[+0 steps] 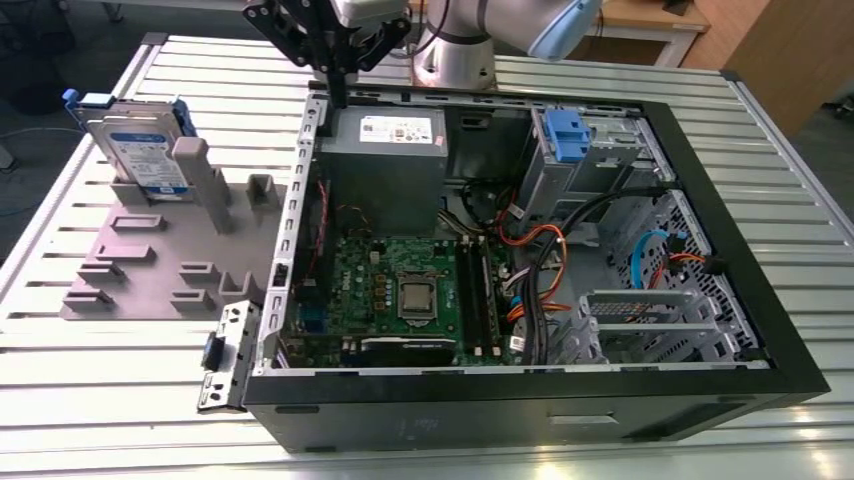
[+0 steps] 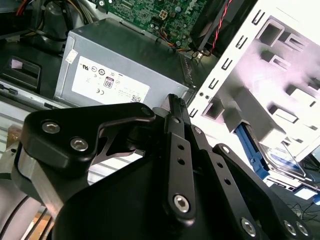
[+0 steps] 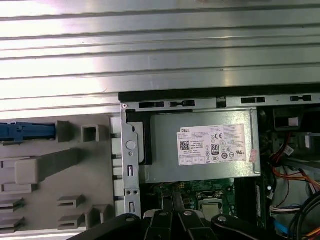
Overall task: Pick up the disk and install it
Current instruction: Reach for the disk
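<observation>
- Above the rear edge of the open computer case [image 1: 534, 400], my claw [image 1: 336, 96] hangs with its fingers pressed together, holding nothing.
- The disk [image 1: 134, 150] stands upright in the grey rack [image 1: 147, 270] on the counter [image 1: 107, 400], well apart, toward the exterior view's left.
- The grey power supply [image 1: 387, 165] sits just below my claw.

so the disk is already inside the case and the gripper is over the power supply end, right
No. In the exterior view the disk stands upright in the grey holder outside the case, on the exterior view's left of it. The gripper is over the power supply end.
</observation>
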You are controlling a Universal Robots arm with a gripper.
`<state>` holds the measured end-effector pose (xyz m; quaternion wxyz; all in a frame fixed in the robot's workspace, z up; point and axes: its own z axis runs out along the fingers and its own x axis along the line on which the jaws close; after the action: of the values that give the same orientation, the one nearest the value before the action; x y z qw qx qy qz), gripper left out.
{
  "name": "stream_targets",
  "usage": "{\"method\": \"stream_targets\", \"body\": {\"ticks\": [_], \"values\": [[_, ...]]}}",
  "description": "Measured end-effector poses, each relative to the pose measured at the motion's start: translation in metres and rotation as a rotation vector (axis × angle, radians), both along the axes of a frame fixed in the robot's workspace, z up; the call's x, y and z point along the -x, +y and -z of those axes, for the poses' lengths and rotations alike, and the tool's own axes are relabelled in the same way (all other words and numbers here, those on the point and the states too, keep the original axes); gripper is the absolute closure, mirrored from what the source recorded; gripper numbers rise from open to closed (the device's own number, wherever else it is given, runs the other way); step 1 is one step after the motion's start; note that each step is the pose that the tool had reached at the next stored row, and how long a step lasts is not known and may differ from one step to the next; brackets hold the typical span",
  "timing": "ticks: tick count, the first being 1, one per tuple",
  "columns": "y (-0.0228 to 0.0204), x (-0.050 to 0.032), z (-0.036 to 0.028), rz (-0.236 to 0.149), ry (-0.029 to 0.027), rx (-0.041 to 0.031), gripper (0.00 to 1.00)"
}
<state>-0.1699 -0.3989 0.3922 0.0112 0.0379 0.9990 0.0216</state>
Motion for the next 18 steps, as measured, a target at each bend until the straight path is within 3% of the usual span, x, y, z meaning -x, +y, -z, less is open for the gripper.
{"method": "stream_targets", "body": {"ticks": [18], "values": [[0.0,0.0062,0.0006,0.0,0.002,0.0,0.89]]}}
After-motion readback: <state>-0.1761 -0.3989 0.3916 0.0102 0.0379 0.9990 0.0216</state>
